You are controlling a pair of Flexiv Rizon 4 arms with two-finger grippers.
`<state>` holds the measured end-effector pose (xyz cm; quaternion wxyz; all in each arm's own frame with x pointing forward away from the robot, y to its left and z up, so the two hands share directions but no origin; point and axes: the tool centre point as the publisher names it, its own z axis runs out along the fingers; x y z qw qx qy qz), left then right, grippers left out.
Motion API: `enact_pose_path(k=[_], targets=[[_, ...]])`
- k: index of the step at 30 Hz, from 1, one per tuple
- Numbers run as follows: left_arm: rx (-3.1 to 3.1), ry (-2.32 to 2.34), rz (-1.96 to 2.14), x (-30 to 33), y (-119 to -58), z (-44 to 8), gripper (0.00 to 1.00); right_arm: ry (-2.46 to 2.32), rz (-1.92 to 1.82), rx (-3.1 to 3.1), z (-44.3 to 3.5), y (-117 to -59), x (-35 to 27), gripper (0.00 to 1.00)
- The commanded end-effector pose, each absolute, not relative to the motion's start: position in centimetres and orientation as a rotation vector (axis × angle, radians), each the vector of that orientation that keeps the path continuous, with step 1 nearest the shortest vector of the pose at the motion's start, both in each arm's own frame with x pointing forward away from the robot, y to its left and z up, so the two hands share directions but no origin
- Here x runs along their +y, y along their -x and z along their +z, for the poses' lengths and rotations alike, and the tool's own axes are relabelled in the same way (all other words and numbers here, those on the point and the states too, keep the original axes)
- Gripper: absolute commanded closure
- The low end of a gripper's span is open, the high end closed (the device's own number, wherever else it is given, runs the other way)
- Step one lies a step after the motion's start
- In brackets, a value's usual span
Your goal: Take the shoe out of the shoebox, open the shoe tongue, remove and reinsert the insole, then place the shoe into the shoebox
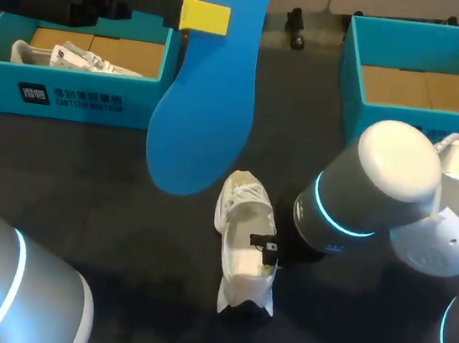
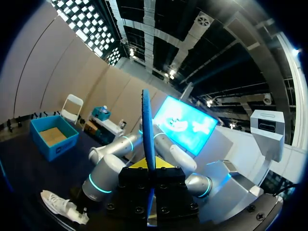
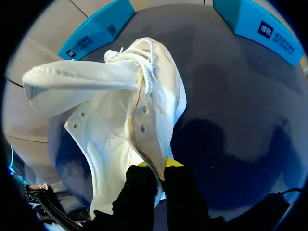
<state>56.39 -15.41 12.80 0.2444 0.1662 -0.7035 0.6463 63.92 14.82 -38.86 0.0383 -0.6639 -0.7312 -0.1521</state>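
Observation:
A blue insole (image 1: 210, 84) hangs in the air above the table, held at its side edge by my left gripper (image 1: 204, 16), which is shut on it. In the left wrist view the insole (image 2: 147, 130) stands edge-on between the fingers. A white shoe (image 1: 246, 241) lies on the dark table near the middle, its tongue pulled open. My right gripper (image 1: 269, 253) is shut on the shoe's side wall by the opening. In the right wrist view the shoe (image 3: 120, 120) fills the space ahead of the right gripper (image 3: 156, 173), its collar edge pinched between the fingers.
A teal shoebox (image 1: 71, 87) at the back left holds another white shoe (image 1: 67, 55). A second teal shoebox (image 1: 422, 121) stands at the back right with only its cardboard floor showing. My right arm's wrist (image 1: 379, 191) looms beside the shoe.

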Motion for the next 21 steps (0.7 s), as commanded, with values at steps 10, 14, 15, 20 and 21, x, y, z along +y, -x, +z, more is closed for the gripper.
enact_pose_path(k=[10,14,15,20,21], targets=[[-1.925,-0.455,1.76,-15.5,-56.5,12.9,1.0,2.056,-0.487,-2.2,-37.6,-63.6,14.3,0.0],[-1.925,-0.455,1.76,-15.5,-56.5,12.9,1.0,1.994,-0.557,-2.16,-35.5,-63.4,13.8,0.0],[-1.925,-0.455,1.76,-15.5,-56.5,12.9,1.0,1.981,-0.559,-2.14,-34.8,-63.3,13.6,0.0],[-1.925,-0.455,1.76,-15.5,-56.5,12.9,1.0,1.892,-0.513,-2.111,-31.2,-63.4,12.1,0.0],[-1.925,-0.455,1.76,-15.5,-56.5,12.9,1.0,1.892,-0.513,-2.111,-31.2,-63.4,12.1,0.0]])
